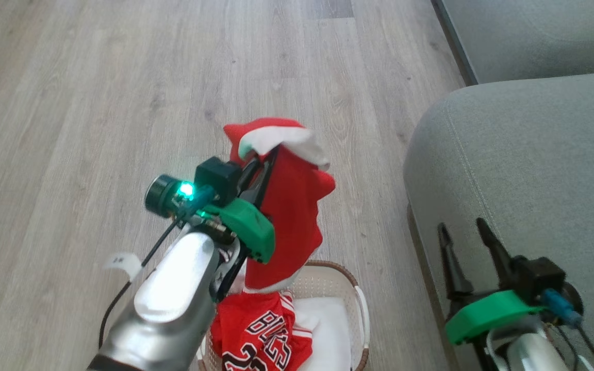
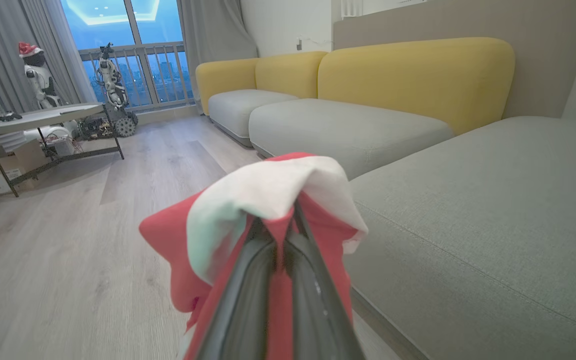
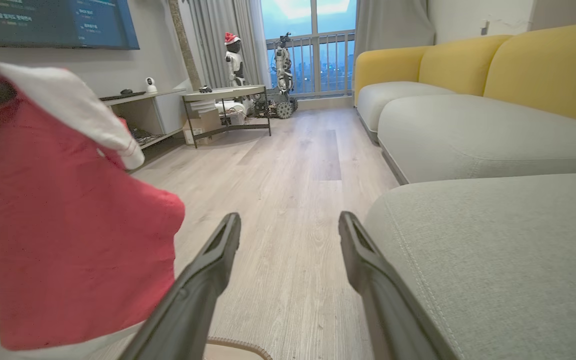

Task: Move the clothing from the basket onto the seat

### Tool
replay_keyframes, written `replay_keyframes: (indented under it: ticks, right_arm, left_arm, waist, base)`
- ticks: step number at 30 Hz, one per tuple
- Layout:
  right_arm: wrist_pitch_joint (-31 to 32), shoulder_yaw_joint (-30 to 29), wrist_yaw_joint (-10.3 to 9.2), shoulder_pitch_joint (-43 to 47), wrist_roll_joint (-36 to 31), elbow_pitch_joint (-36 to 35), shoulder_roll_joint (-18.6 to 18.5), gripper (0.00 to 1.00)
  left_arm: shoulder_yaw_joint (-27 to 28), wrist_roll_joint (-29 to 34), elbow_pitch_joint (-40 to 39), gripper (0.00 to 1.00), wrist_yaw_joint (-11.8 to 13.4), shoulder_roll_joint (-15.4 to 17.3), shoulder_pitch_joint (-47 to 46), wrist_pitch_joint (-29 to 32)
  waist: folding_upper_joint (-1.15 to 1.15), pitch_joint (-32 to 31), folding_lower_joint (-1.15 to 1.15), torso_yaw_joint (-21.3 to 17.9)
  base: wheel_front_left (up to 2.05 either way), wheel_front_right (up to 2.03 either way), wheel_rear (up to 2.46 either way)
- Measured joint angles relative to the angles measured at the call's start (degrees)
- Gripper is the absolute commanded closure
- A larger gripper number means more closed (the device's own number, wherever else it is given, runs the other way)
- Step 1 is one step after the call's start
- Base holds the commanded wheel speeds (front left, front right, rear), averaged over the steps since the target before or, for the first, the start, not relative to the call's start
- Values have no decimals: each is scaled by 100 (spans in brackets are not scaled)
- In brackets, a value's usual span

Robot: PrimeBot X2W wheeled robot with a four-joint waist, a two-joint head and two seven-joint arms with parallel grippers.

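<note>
My left gripper (image 1: 271, 152) is shut on the red white-trimmed shorts (image 1: 289, 216), holding them up above the basket (image 1: 361, 304); they hang down to its rim. In the left wrist view the fingers (image 2: 248, 280) pinch the shorts (image 2: 268, 195) by their white trim. The red jersey (image 1: 261, 335) with lettering lies crumpled in the basket on the white pad (image 1: 330, 330). The grey-green seat (image 1: 524, 170) is to the right. My right gripper (image 1: 464, 229) stands open and empty at the seat's front edge. The right wrist view shows the hanging shorts (image 3: 73, 240) on the left and the seat (image 3: 498, 250) on the right.
Pale wood floor (image 1: 96, 103) spreads to the left and ahead. More sofa sections with yellow backs (image 2: 413, 70) stand beyond the seat. A low table (image 2: 43, 120) and small robots by the window are far off.
</note>
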Motion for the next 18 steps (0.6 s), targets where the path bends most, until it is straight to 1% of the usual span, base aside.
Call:
replay_keyframes:
  ticks: [5, 9, 18]
  right_arm:
    - [0, 400, 0, -75, 0, 144, -1, 0]
    - [0, 653, 0, -341, -23, 337, -3, 0]
    - [1, 844, 0, -888, -219, 1078, -15, 0]
  left_arm:
    - [-108, -123, -94, 100, -48, -4, -193, 49]
    - [-268, -201, -116, 100, -49, -13, -343, 53]
    - [-733, -489, -372, 100, -38, -18, -553, 46]
  waist:
    - [0, -56, 0, -32]
    - [0, -82, 0, -45]
    - [0, -91, 0, 9]
  base:
    - [0, 0, 0]
    - [0, 0, 0]
    - [0, 0, 0]
